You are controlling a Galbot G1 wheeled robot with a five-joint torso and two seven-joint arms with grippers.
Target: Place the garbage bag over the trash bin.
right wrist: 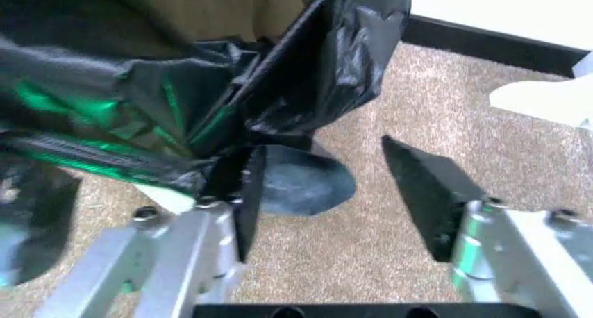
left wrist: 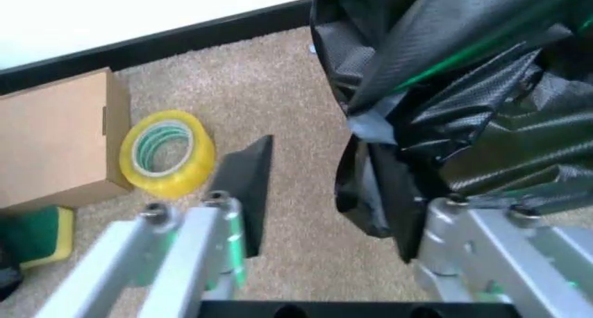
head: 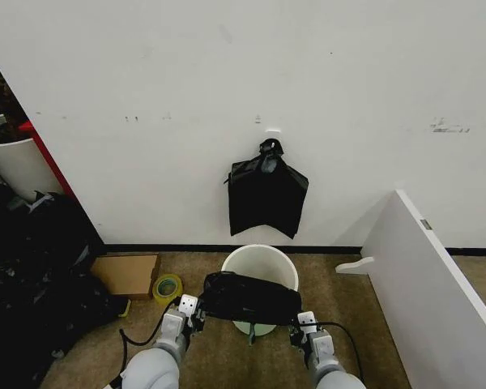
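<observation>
- I have the garbage bag (head: 251,298) draped across the near rim of the trash bin (head: 260,262), which stands on the carpet close to the wall; the far half of the bin's mouth is uncovered.
- My left gripper (head: 190,310) sits at the bag's left end. In the left wrist view its fingers are about half open; one finger (left wrist: 248,186) is clear over bare carpet, and the other is buried in the crinkled black plastic, so nothing is pinched.
- My right gripper (head: 301,323) sits at the bag's right end, also about half open. In the right wrist view one finger (right wrist: 248,186) lies against the bag's folds and the other (right wrist: 428,186) stands free over carpet.
- I judge the bag rests there under its own weight, with a gripper at each end ready to spread it; the bin is not yet lined.
- Edges to mind: the white panel (head: 437,284) angles in on the right, near my right arm.
- On the left, a roll of yellow tape (head: 168,288) and a cardboard box (head: 127,274) lie just beside the bin, with a green-and-yellow sponge (left wrist: 32,236) next to the box.
- The knotted black bag (head: 266,197) hangs on the wall above the bin, so I have room beneath it but little behind.
</observation>
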